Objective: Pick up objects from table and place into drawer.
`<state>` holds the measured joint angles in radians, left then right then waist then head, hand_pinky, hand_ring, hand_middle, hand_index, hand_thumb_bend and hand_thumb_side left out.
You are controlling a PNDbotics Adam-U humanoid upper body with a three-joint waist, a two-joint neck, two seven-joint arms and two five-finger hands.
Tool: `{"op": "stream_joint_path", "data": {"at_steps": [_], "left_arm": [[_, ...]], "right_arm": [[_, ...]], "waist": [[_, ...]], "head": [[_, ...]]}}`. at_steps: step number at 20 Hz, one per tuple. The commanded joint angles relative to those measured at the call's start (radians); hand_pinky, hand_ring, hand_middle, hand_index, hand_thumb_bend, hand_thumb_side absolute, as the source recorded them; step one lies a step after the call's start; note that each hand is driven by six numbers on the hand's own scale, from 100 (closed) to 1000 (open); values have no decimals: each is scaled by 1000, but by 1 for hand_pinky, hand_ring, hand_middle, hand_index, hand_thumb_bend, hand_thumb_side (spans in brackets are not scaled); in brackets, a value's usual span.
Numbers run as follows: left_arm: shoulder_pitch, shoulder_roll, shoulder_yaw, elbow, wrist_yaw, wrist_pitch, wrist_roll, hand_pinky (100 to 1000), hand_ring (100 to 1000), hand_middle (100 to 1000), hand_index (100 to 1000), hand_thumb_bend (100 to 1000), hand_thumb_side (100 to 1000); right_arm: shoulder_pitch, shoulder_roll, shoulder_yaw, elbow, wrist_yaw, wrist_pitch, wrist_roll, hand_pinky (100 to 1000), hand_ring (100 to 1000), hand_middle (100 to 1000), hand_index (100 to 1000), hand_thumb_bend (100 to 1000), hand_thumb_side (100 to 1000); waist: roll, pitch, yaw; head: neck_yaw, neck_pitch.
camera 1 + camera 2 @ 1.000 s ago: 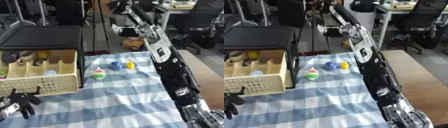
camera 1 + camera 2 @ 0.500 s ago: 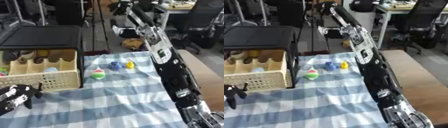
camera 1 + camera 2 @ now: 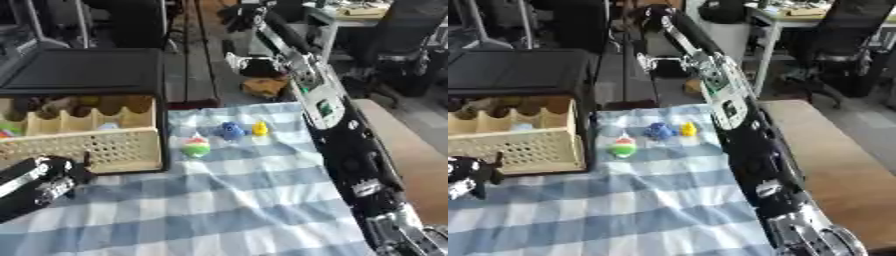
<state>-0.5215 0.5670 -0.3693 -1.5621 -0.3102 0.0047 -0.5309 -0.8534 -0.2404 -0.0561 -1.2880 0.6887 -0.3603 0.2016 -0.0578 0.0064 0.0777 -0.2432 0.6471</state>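
Drawer (image 3: pixel 83 137) at 9 o'clock, open, several small items already inside; three toys (image 3: pixel 229 131) left on the desk (image 3: pixel 262 200) near centre; left hand (image 3: pixel 48 175) open near the drawer front, right hand (image 3: pixel 811 237) at 1 o'clock, open and empty.

- Both views come from the robot's head and look steeply down at the table, across the blue-checked cloth (image 3: pixel 236 200) toward the office floor beyond.
- The left eye view sits slightly to the left: the cream drawer (image 3: pixel 83 142) reaches further toward its middle.
- The right eye view shows more of the bare wooden tabletop (image 3: pixel 846 165) on its right.
- Both share the drawer, the three small toys (image 3: pixel 654 137) on the cloth, and the right arm (image 3: pixel 750 150), which runs close under the camera up the right side.
- The left hand (image 3: pixel 44 180) shows at each lower left edge.
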Motion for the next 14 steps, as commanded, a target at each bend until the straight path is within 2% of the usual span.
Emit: {"op": "stream_joint_path", "data": {"at_steps": [1,14], "left_arm": [[-37,-9,3,36,-68,-13,12,646,731,793,778,100,1000],[-121,-74,22,160,-310,-51,95,648,714,770,781,100,1000]], "right_arm": [[-18,-8,-7,-23,-6,-3,2,732,700,709,855,100,100],[-20,3,-5,-28,-13,-10,11,733,700,707,854,100,100]], "waist": [[3,-6,-6],[1,7,-31]], "head": [[7,-14],[23,-21]]}}
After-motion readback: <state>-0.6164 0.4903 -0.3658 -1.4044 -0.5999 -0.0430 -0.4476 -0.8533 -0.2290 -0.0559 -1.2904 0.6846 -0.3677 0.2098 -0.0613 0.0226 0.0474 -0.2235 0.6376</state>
